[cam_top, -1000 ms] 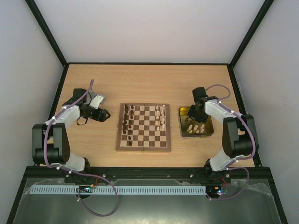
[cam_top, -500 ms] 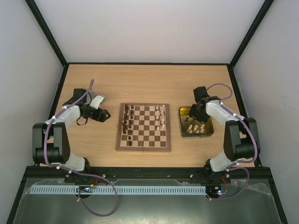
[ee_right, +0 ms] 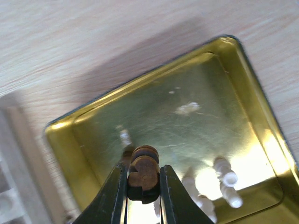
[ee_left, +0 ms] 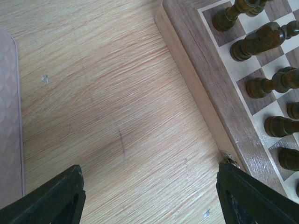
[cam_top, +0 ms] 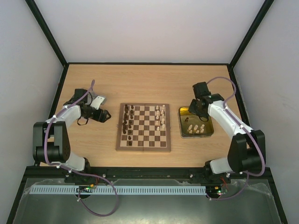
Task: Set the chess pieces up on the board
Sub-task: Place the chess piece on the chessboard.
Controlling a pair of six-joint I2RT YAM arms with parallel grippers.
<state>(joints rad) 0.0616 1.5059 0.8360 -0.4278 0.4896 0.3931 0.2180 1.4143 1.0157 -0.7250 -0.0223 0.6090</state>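
Your right gripper [ee_right: 143,181] has its jaws clamped on a dark piece [ee_right: 144,164] above the tray [ee_right: 187,140]. Your left gripper [ee_left: 149,177] hangs with jaws apart beside the board [ee_left: 201,70].

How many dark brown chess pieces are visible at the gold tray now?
2. One dark brown piece is held by the right gripper over the gold tray; inside the tray I see another one and cream pieces. More might be hidden beneath the gripper.

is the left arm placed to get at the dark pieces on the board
Probably yes: the left pincer is open and empty beside the board's left edge, and nothing stands between it and the dark pieces.
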